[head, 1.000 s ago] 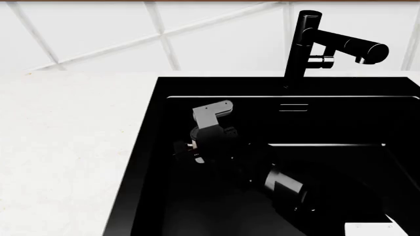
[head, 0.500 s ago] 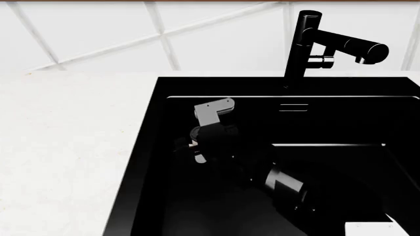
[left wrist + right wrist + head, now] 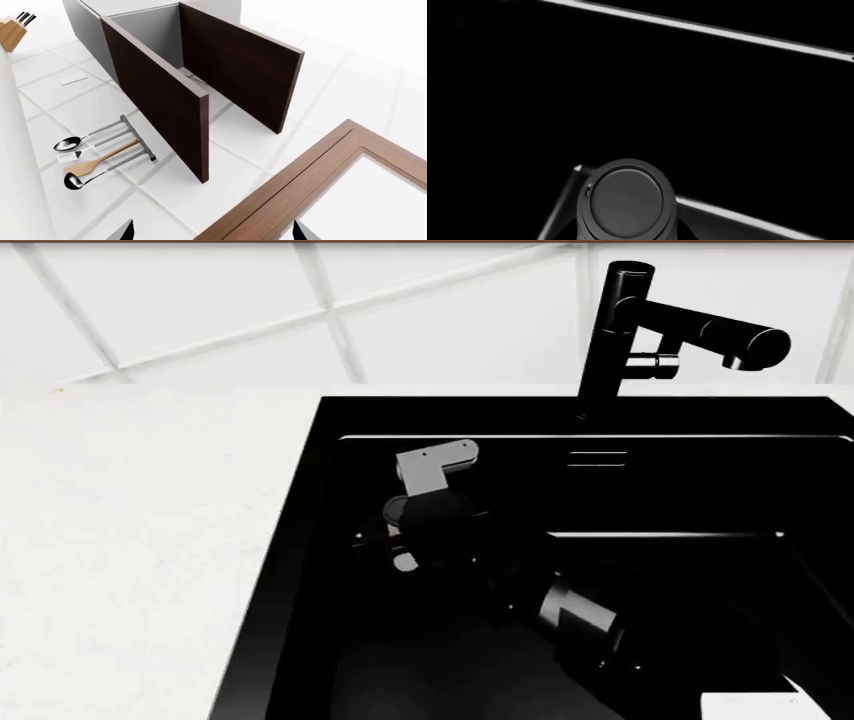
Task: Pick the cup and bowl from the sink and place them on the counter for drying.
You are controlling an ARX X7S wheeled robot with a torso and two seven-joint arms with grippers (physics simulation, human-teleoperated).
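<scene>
White tiled wall (image 3: pixel 200 320) backs the scene; below it the counter (image 3: pixel 134 540) lies flat and bare beside the sink (image 3: pixel 287 570), leaving room to set items for drying. The faucet (image 3: pixel 667 330) stands at the basin's rear edge. The right arm (image 3: pixel 574 620) reaches down into the basin, presumably because the task items sit low inside it. The right gripper (image 3: pixel 407 540) is near the basin's left wall; whether its jaws are apart or together cannot be told. In the right wrist view the cup (image 3: pixel 626 202) shows its round black lid close to the camera. The bowl is not visible. The left gripper (image 3: pixel 210 232) points away at wall cabinets (image 3: pixel 200 85); its fingertips (image 3: pixel 123 231) stand wide apart, holding nothing.
</scene>
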